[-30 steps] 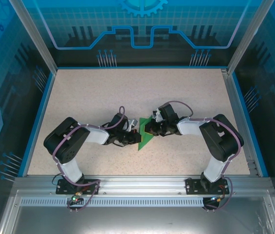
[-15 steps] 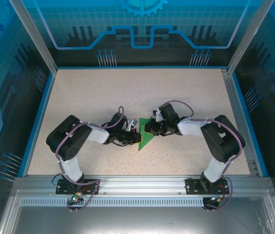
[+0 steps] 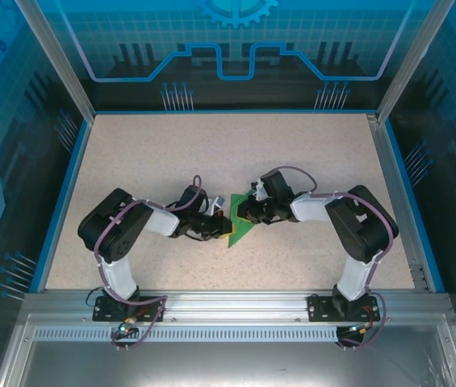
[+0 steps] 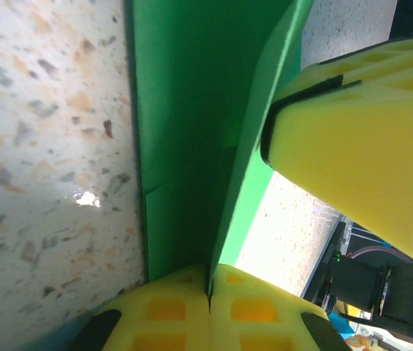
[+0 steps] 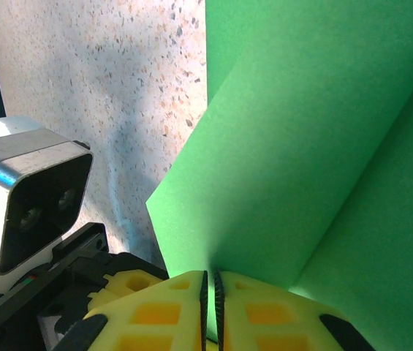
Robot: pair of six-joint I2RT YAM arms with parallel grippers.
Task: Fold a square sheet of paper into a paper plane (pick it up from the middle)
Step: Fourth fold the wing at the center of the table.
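The green sheet of paper (image 3: 241, 230) lies at the table's middle, folded into a pointed shape with one flap standing up. My left gripper (image 3: 222, 223) comes at it from the left and is shut on the edge of the raised flap (image 4: 254, 131); the yellow pads (image 4: 162, 307) meet with the paper between them. My right gripper (image 3: 244, 215) reaches in from the right and is slightly open around another flap (image 5: 301, 146), which runs into the thin gap between its pads (image 5: 264, 311). The two grippers are nearly touching. The right gripper's yellow finger (image 4: 360, 139) looms in the left wrist view.
The speckled tabletop (image 3: 211, 153) is bordered by a blue rim and aluminium frame posts (image 3: 54, 60). The left arm's camera housing (image 5: 31, 197) sits close beside the right gripper. Bare table surrounds the paper on every side.
Both arms have shifted slightly, the left wrist edging to the left. The paper stays in place and the left grip holds.
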